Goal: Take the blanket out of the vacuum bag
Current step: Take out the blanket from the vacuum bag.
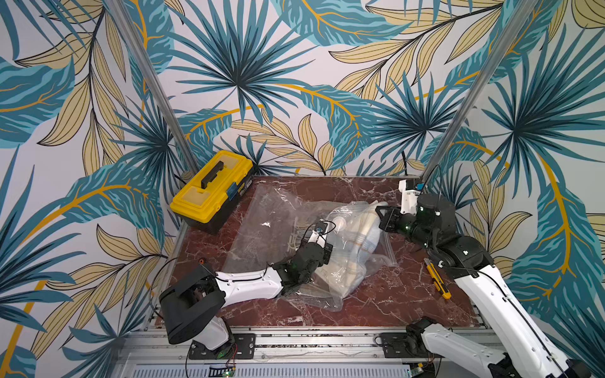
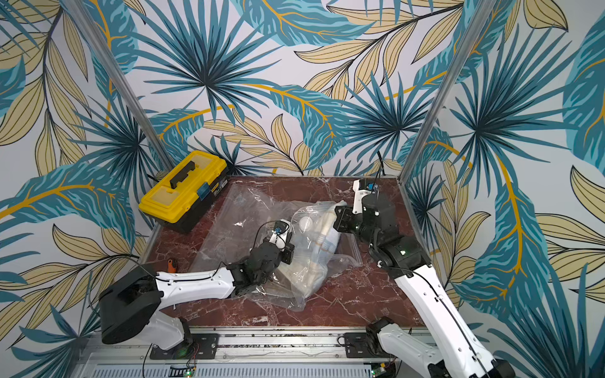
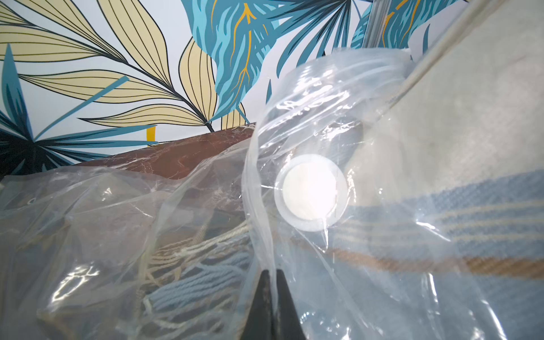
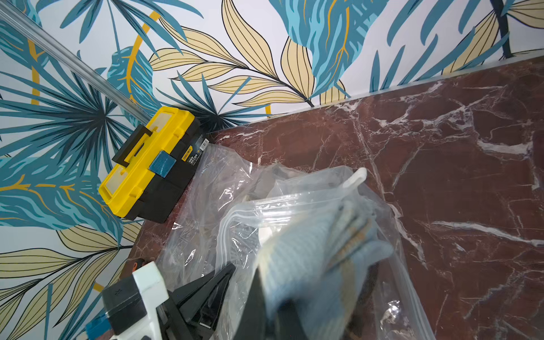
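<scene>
Blanket (image 4: pixel 312 265) clamped in right gripper (image 4: pixel 273 306), vacuum bag (image 3: pixel 323 103) in left gripper (image 3: pixel 273 282)

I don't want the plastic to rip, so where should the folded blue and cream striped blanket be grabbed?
Grip the bunched fold of the blue and cream striped blanket nearest the clear plastic vacuum bag's open zipper mouth, coming from the robot's right. The mouth faces that way, and the fringe lies deep inside. The right gripper is shut there.
</scene>
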